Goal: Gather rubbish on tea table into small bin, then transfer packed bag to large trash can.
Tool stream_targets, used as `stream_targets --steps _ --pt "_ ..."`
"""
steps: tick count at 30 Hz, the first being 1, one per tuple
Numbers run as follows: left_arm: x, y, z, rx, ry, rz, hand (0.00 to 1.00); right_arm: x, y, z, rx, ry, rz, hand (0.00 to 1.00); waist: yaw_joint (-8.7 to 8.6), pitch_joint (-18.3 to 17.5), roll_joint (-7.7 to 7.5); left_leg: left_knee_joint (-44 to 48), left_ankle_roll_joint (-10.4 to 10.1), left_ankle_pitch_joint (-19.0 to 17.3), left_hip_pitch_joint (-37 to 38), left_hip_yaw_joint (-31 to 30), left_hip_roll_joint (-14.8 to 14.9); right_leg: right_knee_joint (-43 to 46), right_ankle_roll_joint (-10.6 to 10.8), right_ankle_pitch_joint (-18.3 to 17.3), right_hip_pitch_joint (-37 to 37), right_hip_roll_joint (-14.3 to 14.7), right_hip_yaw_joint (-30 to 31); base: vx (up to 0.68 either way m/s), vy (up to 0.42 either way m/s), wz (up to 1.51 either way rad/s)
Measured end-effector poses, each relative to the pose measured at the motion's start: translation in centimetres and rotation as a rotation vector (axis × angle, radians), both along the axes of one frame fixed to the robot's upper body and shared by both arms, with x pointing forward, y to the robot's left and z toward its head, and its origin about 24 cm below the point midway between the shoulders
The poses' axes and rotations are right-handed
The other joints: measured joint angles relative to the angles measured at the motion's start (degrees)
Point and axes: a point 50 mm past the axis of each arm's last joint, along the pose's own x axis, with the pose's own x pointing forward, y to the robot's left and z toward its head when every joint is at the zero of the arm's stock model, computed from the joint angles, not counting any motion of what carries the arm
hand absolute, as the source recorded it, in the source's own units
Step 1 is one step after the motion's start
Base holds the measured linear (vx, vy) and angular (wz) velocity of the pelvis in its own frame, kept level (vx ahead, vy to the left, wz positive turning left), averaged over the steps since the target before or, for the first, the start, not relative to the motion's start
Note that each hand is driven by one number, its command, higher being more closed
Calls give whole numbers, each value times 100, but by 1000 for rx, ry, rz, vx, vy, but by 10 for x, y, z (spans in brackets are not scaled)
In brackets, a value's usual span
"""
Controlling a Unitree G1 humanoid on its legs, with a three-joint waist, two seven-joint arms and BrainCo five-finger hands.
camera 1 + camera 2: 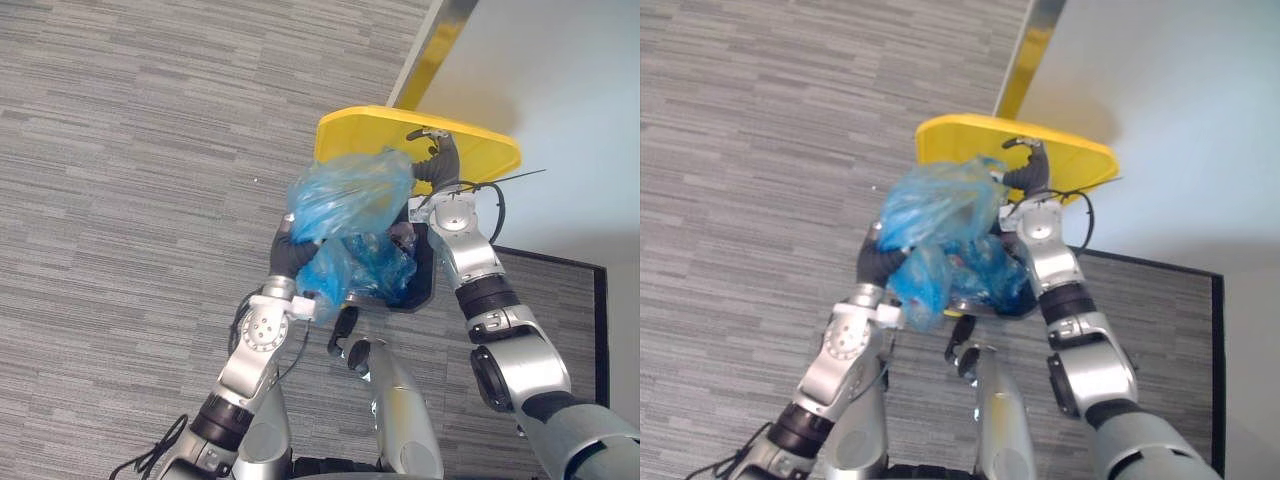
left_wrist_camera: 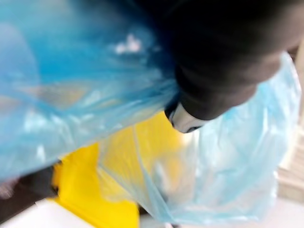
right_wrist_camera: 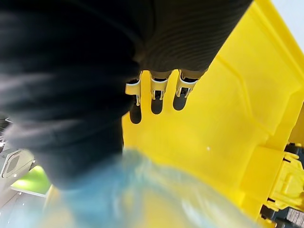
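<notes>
Above the large trash can [image 1: 424, 285]: packed blue bag [image 1: 350, 195], hanging over open mouth, not yet dropped.
Left hand [image 1: 287, 250]: buried in plastic, grip closed.
Right hand [image 3: 156, 88]: straight fingers propping yellow lid [image 1: 470, 140].

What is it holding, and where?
A blue bag is held in the left hand; the grip is closed. The right hand props the yellow lid.

Surfaces within my reach: film, moulded plastic, carpet.
The bag [image 1: 350, 200] is thin, translucent blue plastic film, crinkled and glossy. The trash can lid [image 3: 228, 123] is hard yellow plastic, smooth with a soft sheen. The floor [image 1: 130, 150] is grey striped carpet, matt and rough. My right robot hand [image 3: 161, 81] wears a dark, matt ribbed cover.
</notes>
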Motion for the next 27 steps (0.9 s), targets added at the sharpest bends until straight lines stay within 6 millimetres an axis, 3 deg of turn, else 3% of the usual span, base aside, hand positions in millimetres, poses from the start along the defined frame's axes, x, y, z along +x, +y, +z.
stream_targets --steps 6,9,15,17,24,27 --pt "5 -23 41 13 -168 -26 100 0 1 2 0 -6 1 0 -2 -2 -4 22 0 -1 -15 38 62 -115 28 38 2 79 28 -32 22 -5" --pt "5 -30 50 23 -205 -36 100 1 2 7 -1 -17 2 0 -23 -2 -4 11 0 -1 -22 63 78 -123 28 38 1 85 24 -38 10 -5" --pt "12 -41 50 24 -181 -43 100 3 4 17 -1 -34 6 0 -52 -5 -9 -9 0 -1 -96 66 104 -199 25 54 -57 116 4 -19 6 -1" --pt "15 -42 50 35 -176 -40 100 3 6 22 -1 -49 10 0 -67 -47 -80 6 -1 -1 -218 93 108 -194 25 72 -208 118 18 -10 10 -8" --pt "49 -33 34 129 -36 53 100 5 15 56 0 -138 32 0 -272 -53 -117 340 37 -26 -736 127 180 -145 -39 240 -635 160 28 -23 32 -7" --pt "65 -29 35 180 -6 101 100 5 16 63 2 -157 31 0 -307 -44 -134 515 111 -101 -980 135 184 -89 -24 246 -850 150 63 -75 35 -7"
